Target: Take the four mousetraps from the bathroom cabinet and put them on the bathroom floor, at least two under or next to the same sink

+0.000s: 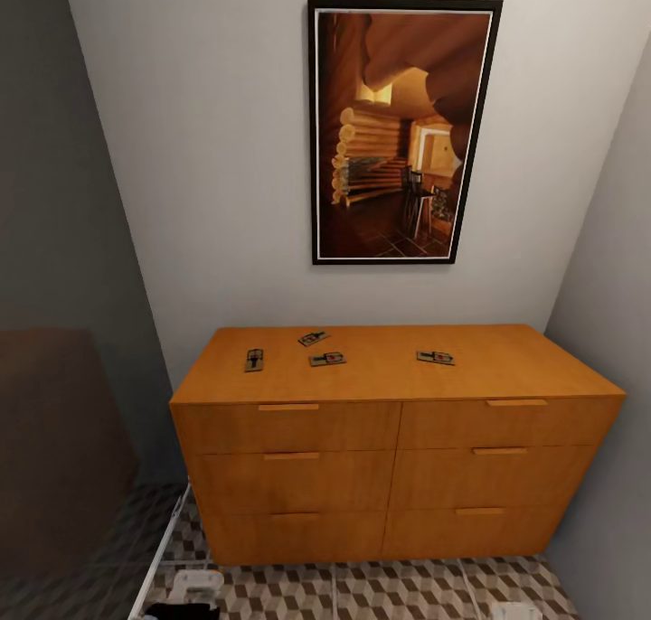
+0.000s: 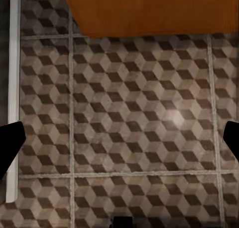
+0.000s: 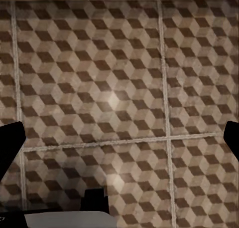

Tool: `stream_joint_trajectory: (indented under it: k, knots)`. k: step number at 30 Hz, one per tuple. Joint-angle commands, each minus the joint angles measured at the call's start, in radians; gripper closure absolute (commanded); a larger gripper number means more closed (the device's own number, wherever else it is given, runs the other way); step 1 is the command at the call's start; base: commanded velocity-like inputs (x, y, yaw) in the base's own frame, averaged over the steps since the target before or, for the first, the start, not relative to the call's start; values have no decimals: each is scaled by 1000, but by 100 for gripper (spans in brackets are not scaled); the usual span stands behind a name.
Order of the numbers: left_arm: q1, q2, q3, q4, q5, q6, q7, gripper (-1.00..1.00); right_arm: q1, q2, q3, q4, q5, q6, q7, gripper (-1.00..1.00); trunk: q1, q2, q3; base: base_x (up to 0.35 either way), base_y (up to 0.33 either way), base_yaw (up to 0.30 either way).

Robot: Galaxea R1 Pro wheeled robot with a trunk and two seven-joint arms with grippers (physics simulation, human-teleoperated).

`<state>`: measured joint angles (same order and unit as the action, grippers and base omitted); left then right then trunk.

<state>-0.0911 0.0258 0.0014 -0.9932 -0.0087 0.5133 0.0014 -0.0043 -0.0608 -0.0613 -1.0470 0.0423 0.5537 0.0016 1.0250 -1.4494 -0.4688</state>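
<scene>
Head view: low wide orange-brown wooden cabinet (image 1: 398, 448) against pale wall, six drawers shut. Four small flat tan wooden mousetraps on its top: one near left edge (image 1: 254, 360), two near the middle, toward back edge (image 1: 314, 338) and just in front (image 1: 327, 359), one right of centre (image 1: 436, 358). Cube-patterned tiled bathroom floor (image 1: 398, 593) below. Left end effector (image 2: 119, 138) and right end effector (image 3: 119, 138) both spread wide, empty, over floor tiles.
</scene>
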Motion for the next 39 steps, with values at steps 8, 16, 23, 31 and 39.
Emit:
stream_joint_trajectory:
  k: [8,16,23,31,39]
  knots:
    - [-74,-5,-4,-97,2,62,-22,-100,0,0,-13,-300,8,198,-1,-100,0,-1,-1,0,0,0]
    - [-93,-8,-8,-314,2,196,-126,-100,-19,0,-44,-477,12,360,-12,-100,0,-1,-1,0,0,0]
    - [-100,-8,-9,-456,1,292,-195,-100,-70,0,-54,-503,13,404,-14,-100,0,-1,-1,0,0,0]
    - [-138,-10,-9,-506,6,328,-220,-100,-153,0,-56,-511,13,484,-14,-100,0,-1,-1,0,0,0]
    - [-195,-43,-10,-516,7,376,-268,-100,-232,-1,-57,-518,13,494,-14,-100,0,-1,-1,0,0,0]
